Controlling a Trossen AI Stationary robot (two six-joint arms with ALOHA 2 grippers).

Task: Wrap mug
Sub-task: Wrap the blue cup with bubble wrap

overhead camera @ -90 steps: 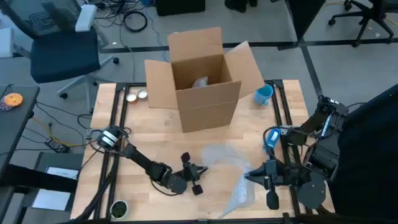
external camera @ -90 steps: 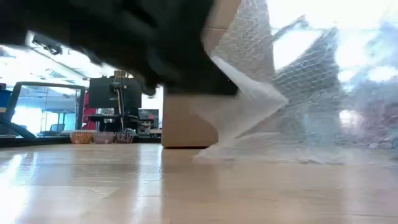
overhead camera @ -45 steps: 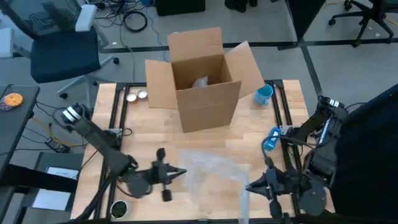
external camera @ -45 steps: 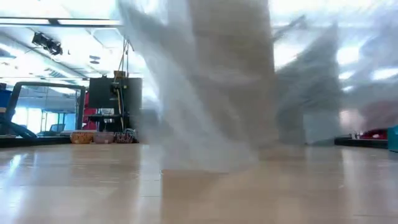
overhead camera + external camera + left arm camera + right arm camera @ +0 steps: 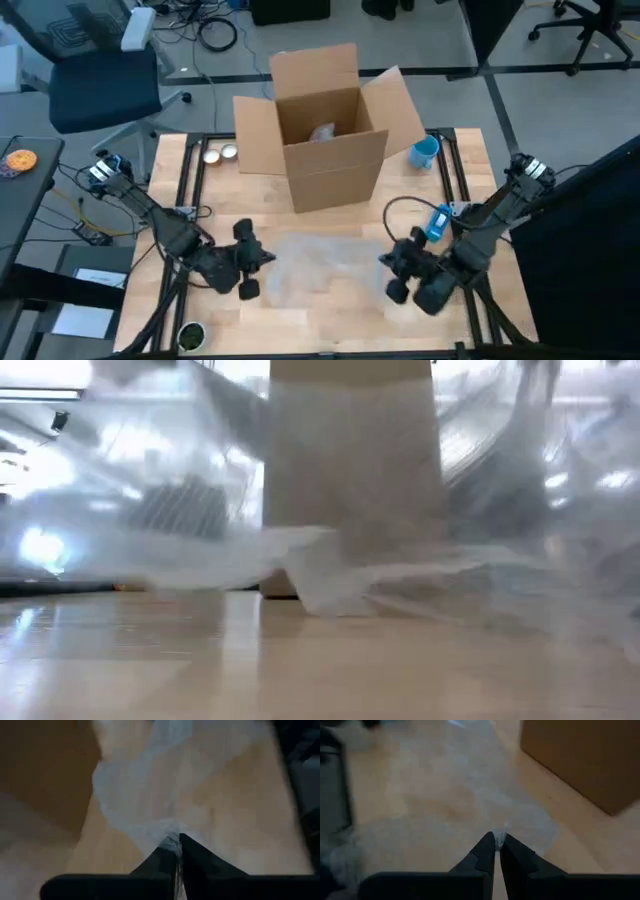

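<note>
The wooden bench (image 5: 330, 320) sits in an office with a chair (image 5: 95, 75) beyond it. A second ago I had the bubble wrap (image 5: 320, 265) bunched at the right; now it lies spread between both grippers, ready for the mug (image 5: 424, 151) (still far right, beside the open box (image 5: 325, 135)). Left gripper (image 5: 177, 840) and right gripper (image 5: 497, 840) each have jaws pinched on a sheet edge. The box crowds the far side.
</note>
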